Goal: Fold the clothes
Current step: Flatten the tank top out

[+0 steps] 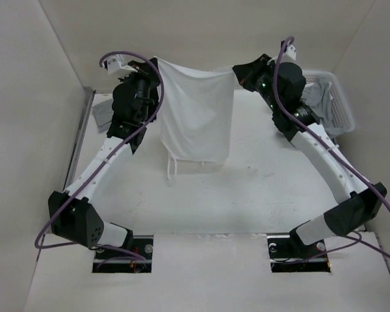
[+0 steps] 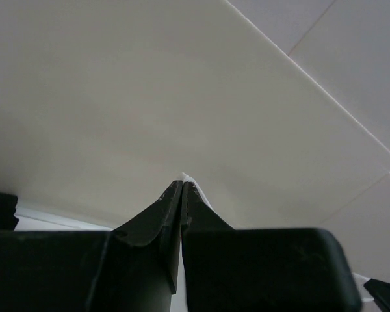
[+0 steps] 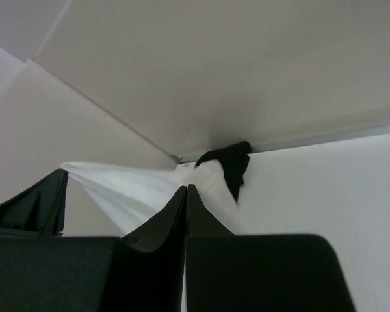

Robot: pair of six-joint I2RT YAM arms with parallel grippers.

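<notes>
The white top (image 1: pixel 196 117) hangs in the air over the table (image 1: pixel 266 188), its upper edge stretched between the two arms and its narrow straps dangling just above the surface. The left gripper (image 1: pixel 156 64) and right gripper (image 1: pixel 236 73) are each pinched closed on an upper corner. This looks like the spreading-out step. Next, both arms should lower it together so it lies flat without bunching.
</notes>
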